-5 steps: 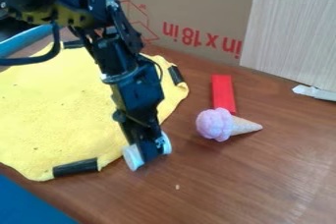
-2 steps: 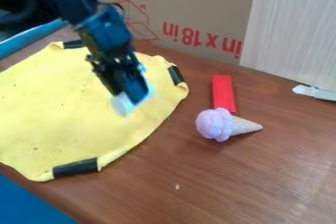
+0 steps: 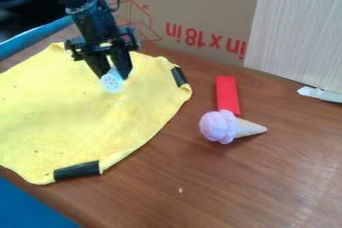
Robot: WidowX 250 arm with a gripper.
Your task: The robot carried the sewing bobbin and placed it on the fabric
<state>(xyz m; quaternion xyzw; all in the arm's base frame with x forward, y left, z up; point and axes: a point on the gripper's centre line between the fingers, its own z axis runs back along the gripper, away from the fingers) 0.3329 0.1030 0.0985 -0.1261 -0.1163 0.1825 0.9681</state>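
Look at the upper left of the frame, where your claw (image 3: 113, 75) points down over the yellow cloth (image 3: 80, 122). It is holding the white bobbin (image 3: 111, 82) by the tips, with one finger on each side. The bobbin sits right at the end of the claw, a bit toward you from the fingers. Its round face, the one with little holes, looks out at the camera, so its middle line seems to point mostly our way and not straight up. You have just this one arm (image 3: 92, 17), so it does the whole job.

The cloth lies under the bobbin, so you likely need only a small move down and then a gentle letting go. I can't tell if the bobbin touches the cloth or hangs just over it. If you let go too high, it could roll.

The cloth lies flat on the brown wood counter (image 3: 247, 187), with a black band (image 3: 75, 171) at its low edge and a black strip (image 3: 179, 76) at its right edge. Near the middle right are a red block (image 3: 227, 94) and a toy ice cream (image 3: 220, 126). A big cardboard box (image 3: 200, 2) and a pale board (image 3: 294, 27) stand behind.
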